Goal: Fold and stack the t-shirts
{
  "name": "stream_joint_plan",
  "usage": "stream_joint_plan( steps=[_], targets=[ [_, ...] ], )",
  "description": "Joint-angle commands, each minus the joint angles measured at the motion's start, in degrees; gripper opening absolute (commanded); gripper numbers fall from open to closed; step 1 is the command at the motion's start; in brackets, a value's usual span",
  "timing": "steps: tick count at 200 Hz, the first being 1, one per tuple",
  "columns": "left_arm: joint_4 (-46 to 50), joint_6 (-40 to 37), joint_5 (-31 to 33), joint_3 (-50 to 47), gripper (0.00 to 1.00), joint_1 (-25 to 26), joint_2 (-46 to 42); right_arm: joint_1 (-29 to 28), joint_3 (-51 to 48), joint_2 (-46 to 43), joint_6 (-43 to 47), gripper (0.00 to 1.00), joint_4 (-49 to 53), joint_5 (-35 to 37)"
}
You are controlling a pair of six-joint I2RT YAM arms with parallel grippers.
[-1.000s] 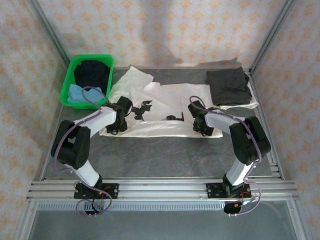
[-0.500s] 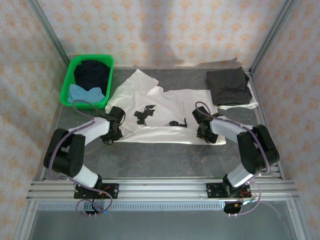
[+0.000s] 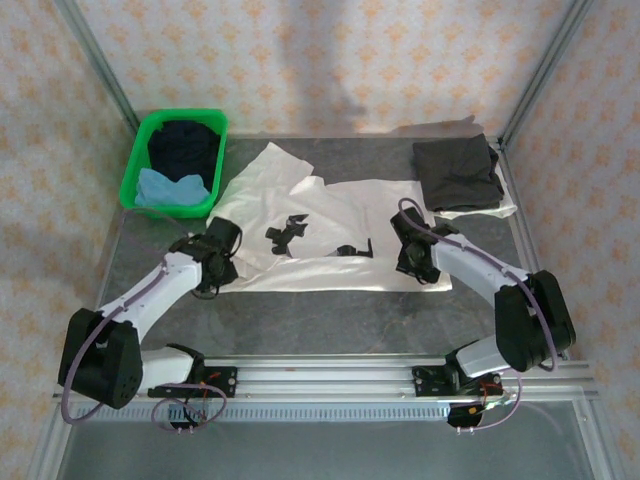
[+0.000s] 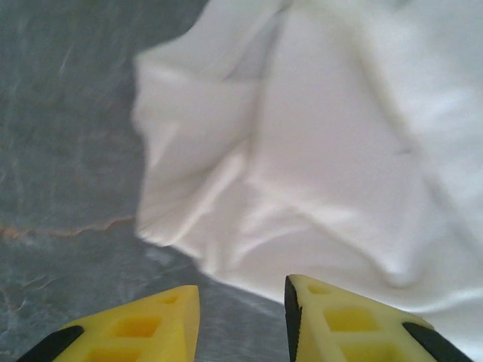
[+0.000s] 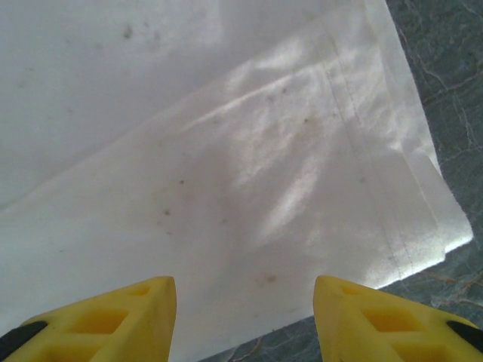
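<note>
Left gripper [image 4: 240, 302] and right gripper [image 5: 245, 302] both released, empty; off-white t-shirt [image 3: 340, 205] looks mid-fold, so next move needs a pinch on the hem just ahead of each.

I see the large off-white cloth t-shirt with small black prints [image 3: 330, 225] spread across the middle of the desk [image 3: 330, 310]. Its near edge runs straight and one sleeve flares toward the far left. On my left wrist camera its corner is rumpled into soft folds. On the right wrist camera the cloth lies flat, with a stitched hem running to a square corner. A dark grey cloth t-shirt [image 3: 457, 173] sits folded into a neat rectangle at the far right. A crumpled light blue shirt [image 3: 163, 187] and a dark navy one [image 3: 185, 147] lie bunched in the green plastic basket [image 3: 133, 168] at the far left, the navy behind the blue.
</note>
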State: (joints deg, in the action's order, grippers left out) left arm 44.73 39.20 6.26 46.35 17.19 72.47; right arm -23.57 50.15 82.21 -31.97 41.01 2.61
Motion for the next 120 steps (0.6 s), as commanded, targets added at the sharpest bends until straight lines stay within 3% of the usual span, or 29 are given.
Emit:
stream_joint_plan(
  steps=[1,35,88,102,120],
  targets=[
    [-0.75,1.42,0.39,6.12,0.38,5.68,4.51,0.37,1.5,0.08,1.39,0.51,-0.41,0.87],
    [-6.15,2.66,-3.83,10.73,0.41,11.94,14.65,0.37,1.97,1.35,1.79,0.51,-1.08,1.87],
    [-6.68,2.16,-2.46,14.74,0.43,12.9,24.41,0.38,1.53,1.27,2.13,0.51,-1.5,2.4],
    [-6.28,1.64,-1.4,15.79,0.38,12.89,25.75,0.45,1.31,1.09,2.07,0.51,-1.61,2.49],
    [-6.14,1.02,0.19,17.35,0.21,13.0,27.68,0.45,1.09,1.21,2.08,0.51,-1.9,2.49]
  ],
)
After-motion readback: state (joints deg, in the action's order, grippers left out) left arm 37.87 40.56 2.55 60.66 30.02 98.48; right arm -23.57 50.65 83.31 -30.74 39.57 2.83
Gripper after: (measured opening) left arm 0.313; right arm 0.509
